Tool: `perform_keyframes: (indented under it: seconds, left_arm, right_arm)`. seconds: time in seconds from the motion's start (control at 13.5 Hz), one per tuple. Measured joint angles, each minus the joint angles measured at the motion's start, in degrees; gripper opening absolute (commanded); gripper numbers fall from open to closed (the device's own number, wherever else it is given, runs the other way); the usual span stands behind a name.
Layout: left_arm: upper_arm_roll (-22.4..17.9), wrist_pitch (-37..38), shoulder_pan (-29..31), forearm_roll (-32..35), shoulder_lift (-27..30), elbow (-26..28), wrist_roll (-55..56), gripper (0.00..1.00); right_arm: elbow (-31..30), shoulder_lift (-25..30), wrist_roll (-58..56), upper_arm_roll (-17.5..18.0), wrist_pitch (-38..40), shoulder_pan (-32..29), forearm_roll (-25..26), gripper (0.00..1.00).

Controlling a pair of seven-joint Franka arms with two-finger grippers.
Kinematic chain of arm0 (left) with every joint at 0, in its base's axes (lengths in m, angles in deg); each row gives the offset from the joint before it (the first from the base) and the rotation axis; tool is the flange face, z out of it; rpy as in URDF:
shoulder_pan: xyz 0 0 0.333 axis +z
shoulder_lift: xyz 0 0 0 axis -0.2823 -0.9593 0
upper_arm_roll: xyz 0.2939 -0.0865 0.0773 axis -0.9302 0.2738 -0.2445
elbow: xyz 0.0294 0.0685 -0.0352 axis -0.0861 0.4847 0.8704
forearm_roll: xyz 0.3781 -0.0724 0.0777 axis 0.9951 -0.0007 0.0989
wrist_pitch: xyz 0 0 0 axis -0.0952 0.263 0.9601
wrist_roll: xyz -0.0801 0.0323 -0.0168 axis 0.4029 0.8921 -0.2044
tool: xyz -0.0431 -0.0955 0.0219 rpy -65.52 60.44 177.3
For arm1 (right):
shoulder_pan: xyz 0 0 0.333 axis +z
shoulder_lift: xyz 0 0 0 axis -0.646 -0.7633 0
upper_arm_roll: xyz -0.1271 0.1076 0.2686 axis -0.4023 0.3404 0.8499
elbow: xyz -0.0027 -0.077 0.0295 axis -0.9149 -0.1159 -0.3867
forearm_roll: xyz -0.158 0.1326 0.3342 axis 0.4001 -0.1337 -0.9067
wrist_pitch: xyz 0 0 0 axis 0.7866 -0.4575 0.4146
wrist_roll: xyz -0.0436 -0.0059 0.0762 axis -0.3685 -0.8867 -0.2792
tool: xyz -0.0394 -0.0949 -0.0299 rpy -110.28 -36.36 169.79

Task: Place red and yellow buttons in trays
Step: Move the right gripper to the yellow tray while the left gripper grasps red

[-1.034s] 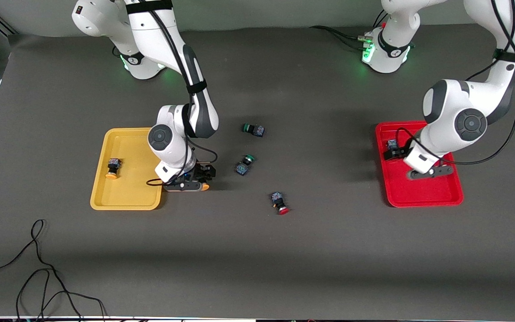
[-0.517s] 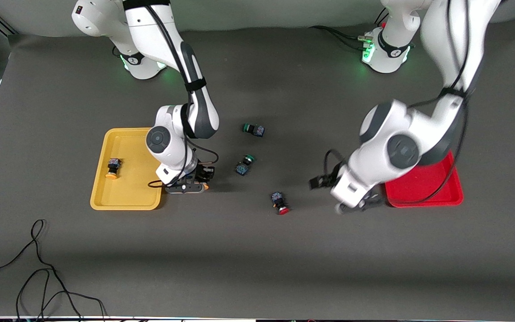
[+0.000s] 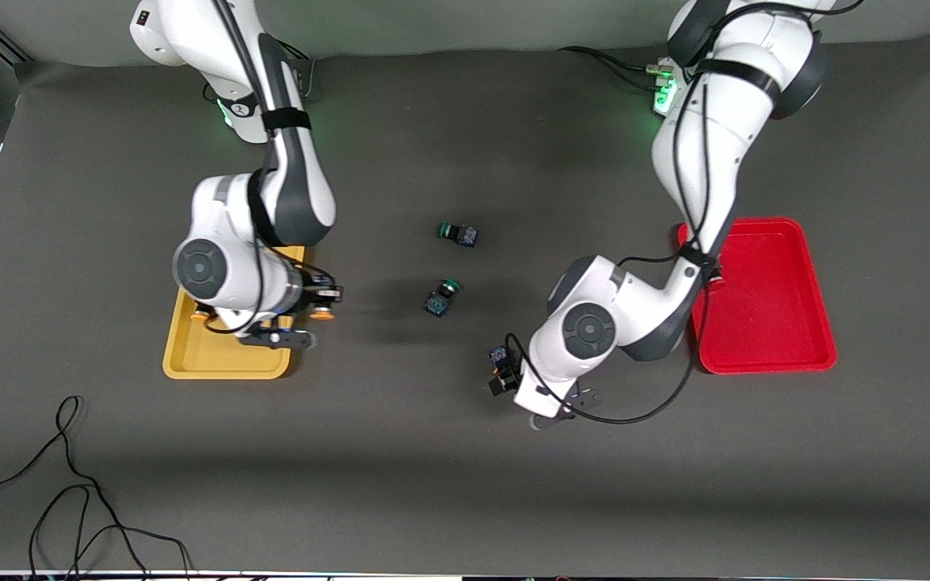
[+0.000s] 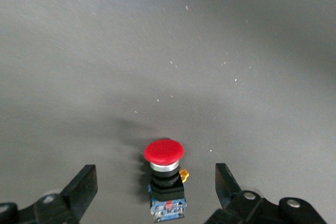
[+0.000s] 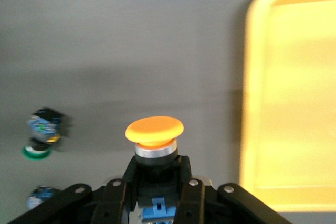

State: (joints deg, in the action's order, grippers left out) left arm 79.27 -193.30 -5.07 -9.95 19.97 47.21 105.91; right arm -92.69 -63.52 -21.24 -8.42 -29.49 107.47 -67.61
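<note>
Table (image 3: 465, 500): dark grey matte cover, evenly lit, soft shadow band across it. Loose black cable (image 3: 69, 484) at the 7 o'clock corner. Pale wall strip (image 3: 465, 24) at 12 o'clock.

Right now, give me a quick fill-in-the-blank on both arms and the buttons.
1. The right gripper is shut on a button with a ____ cap.
2. The left gripper has open fingers either side of the ____-capped button.
3. The two loose buttons mid-table have ____ caps.
4. The right gripper hangs beside the ____ tray.

Missing: yellow; red; green; yellow
</note>
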Motion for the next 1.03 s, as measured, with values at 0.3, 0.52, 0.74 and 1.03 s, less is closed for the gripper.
perform_keyframes:
  seconds: [0.3, 0.52, 0.74, 1.03]
  left_arm:
    - [-0.4, -2.0, -1.7, 0.5, -2.4, -0.2, 0.0, 0.98]
    - [-0.7, -2.4, -2.5, 0.8, -3.4, -0.2, 0.0, 0.88]
    - [-0.7, -2.2, -3.4, 2.8, -3.6, -0.2, 0.0, 0.16]
    - [-1.0, 0.4, -3.6, 3.4, -3.9, -1.0, 0.0, 0.0]
  right_arm:
    - [-6.1, -0.2, -14.8, -7.9, 0.0, -2.2, 1.3, 0.13]
    - [-11.6, -1.2, -23.7, -5.2, -7.9, -8.2, -1.7, 0.13]
    - [-14.1, -6.0, -27.5, -0.8, -12.0, -10.1, -7.1, 0.29]
    - [-13.5, -7.7, -27.3, -0.4, -12.2, -10.0, -7.7, 1.0]
